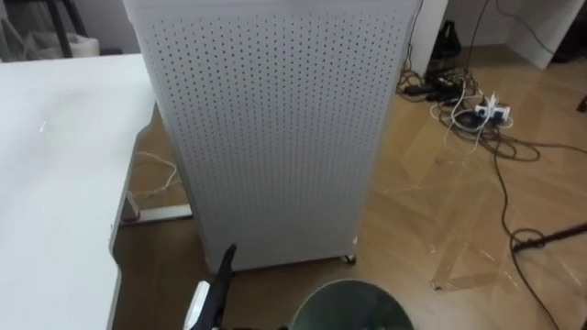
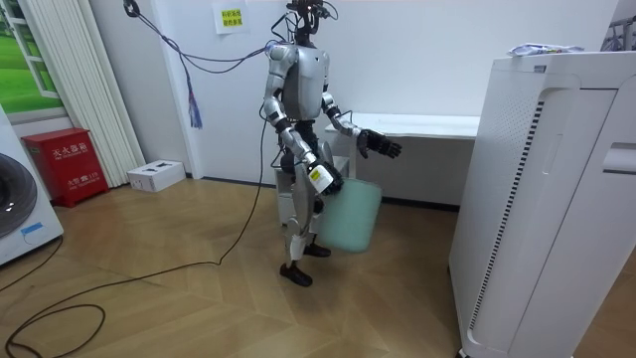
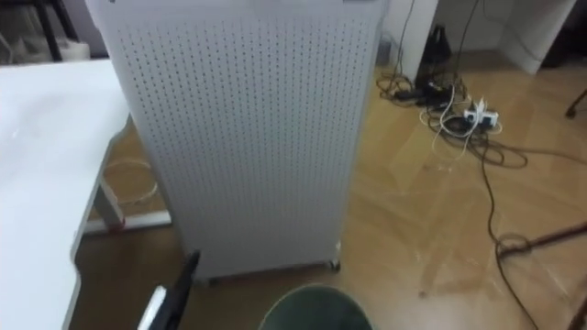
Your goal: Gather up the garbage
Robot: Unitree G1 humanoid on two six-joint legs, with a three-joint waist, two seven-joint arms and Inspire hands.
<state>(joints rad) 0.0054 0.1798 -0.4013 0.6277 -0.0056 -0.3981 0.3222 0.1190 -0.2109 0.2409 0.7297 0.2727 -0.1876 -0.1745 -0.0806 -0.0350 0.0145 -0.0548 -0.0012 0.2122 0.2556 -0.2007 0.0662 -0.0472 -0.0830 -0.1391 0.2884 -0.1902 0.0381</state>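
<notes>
Pale green bin [image 2: 355, 214], round-rimmed

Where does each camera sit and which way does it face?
Left eye view: on the head, looking down at the perforated white cabinet; left hand at lower left.
Right eye view: just beside it, same cabinet, green bin rim at the bottom.
Room view: across the room, side-on to the whole robot, right hand at the bin.
All share cabinet and bin.

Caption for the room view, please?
Robot beside white table, pale green bin at its right hand, facing a white appliance.
</notes>
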